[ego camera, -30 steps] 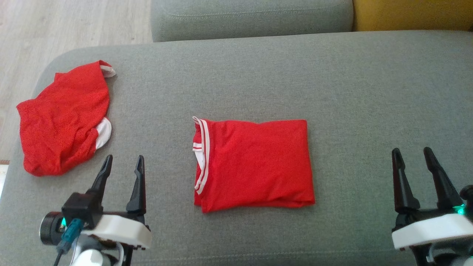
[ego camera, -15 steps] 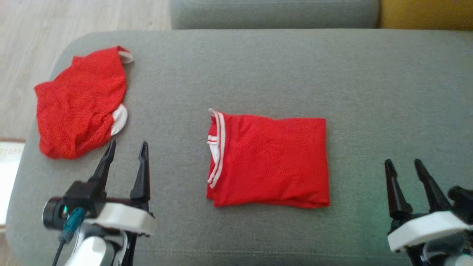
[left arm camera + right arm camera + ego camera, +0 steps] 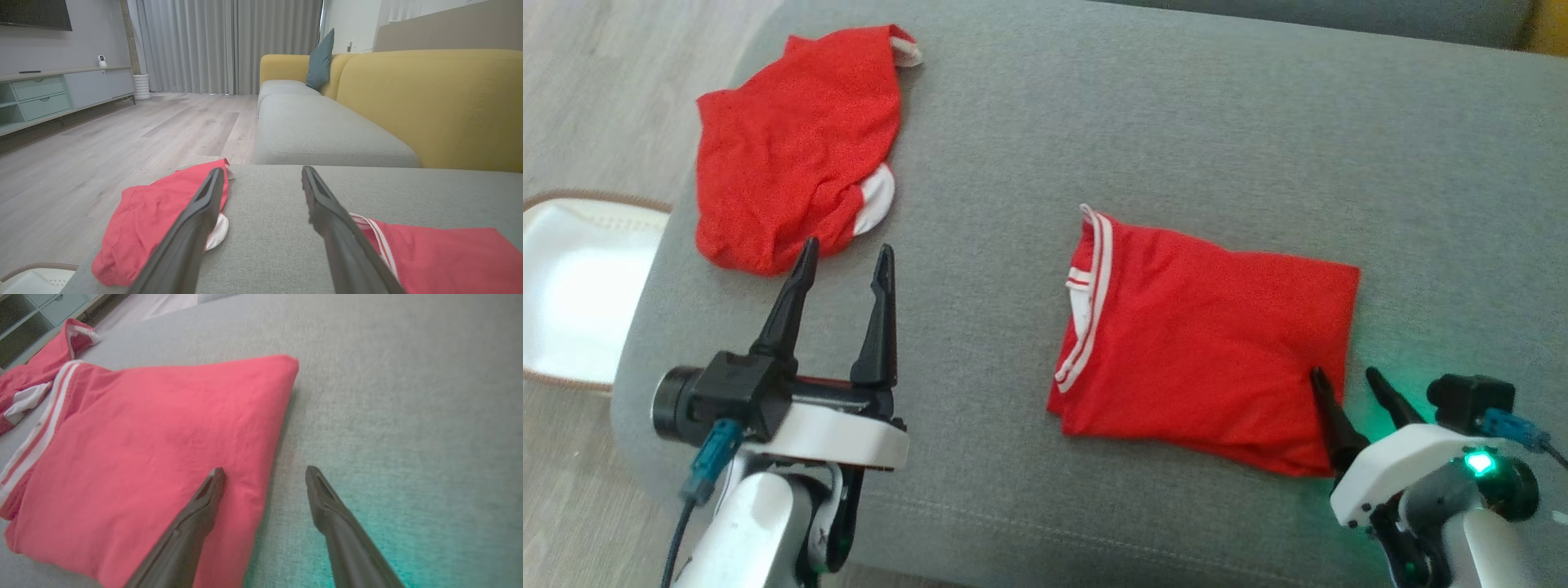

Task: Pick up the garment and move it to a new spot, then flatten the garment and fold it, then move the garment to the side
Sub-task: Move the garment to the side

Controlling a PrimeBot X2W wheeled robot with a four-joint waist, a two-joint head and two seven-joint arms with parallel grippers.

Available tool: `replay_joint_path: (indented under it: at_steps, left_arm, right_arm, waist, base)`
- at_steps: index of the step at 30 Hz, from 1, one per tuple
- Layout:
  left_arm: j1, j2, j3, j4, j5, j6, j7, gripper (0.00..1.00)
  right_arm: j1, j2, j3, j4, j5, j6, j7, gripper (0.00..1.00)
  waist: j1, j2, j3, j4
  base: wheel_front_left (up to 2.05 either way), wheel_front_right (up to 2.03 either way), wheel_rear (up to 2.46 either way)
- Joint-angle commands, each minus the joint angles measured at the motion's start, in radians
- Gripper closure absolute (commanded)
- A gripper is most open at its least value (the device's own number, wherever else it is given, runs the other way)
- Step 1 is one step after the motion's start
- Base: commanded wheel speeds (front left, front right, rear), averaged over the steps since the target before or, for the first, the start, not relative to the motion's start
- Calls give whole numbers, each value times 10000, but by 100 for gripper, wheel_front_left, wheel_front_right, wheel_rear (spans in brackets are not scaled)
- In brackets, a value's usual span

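Note:
A folded red garment (image 3: 1201, 339) with white stripes along its left edge lies flat on the grey sofa seat (image 3: 1176, 122); the right wrist view has it too (image 3: 143, 457). My right gripper (image 3: 1343, 374) is open over its near right corner, one finger above the cloth and the other above bare cushion just off its edge (image 3: 261, 473). My left gripper (image 3: 845, 249) stands open with nothing in it, between this garment (image 3: 433, 261) and a second, crumpled red garment (image 3: 792, 147) at the seat's far left (image 3: 159, 220).
A white basket (image 3: 572, 286) stands on the wooden floor (image 3: 588, 90) past the seat's left edge. In the left wrist view a yellow sofa back (image 3: 429, 106) rises on the right, with another grey cushion (image 3: 318, 134) beyond. Bare seat stretches to the right.
The head camera has turned, shifting the whole picture right and tilting it. My right gripper has moved in from the bare cushion to the folded garment's near right corner. Both garments lie as before.

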Motion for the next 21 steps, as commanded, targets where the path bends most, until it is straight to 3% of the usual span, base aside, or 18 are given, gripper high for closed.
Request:
replay_joint_path:
  at_steps: [1, 4, 5, 6, 7, 14, 21]
  left_arm:
    - [-474, 38, 539, -345, 150, -80, -76, 0]
    - [-445, -138, 702, -337, 335, -273, -77, 0]
    - [-422, -191, 759, -338, 395, -327, -77, 0]
    - [-401, -239, 813, -340, 454, -382, -77, 0]
    - [-381, -286, 868, -341, 508, -437, -77, 0]
    - [-211, -503, 1252, -315, 816, -774, -77, 0]
    - [-113, -597, 1525, -353, 1069, -1059, -77, 0]
  right_arm:
    - [-400, -45, 256, -83, 121, -7, 4, 0]
    - [-545, 7, 295, 392, 223, -7, 86, 0]
    - [-576, 18, 324, 515, 272, -7, 155, 11]
    - [-609, 27, 354, 593, 344, -7, 194, 51]
    - [-637, 28, 389, 647, 409, -7, 236, 100]
    - [-767, -262, 808, 236, 536, -7, 243, 100]
    - [-989, -721, 1510, -662, 378, -7, 191, 100]
  waist:
    - [0, 0, 87, 174]
    - [0, 0, 79, 277]
    - [0, 0, 75, 295]
    - [0, 0, 76, 310]
    - [0, 0, 78, 316]
    - [0, 0, 117, 65]
    - [0, 0, 140, -1001]
  base:
    - [0, 0, 0]
    - [0, 0, 0]
    - [0, 0, 0]
    - [0, 0, 0]
    - [0, 0, 0]
    - [0, 0, 0]
    - [0, 0, 0]
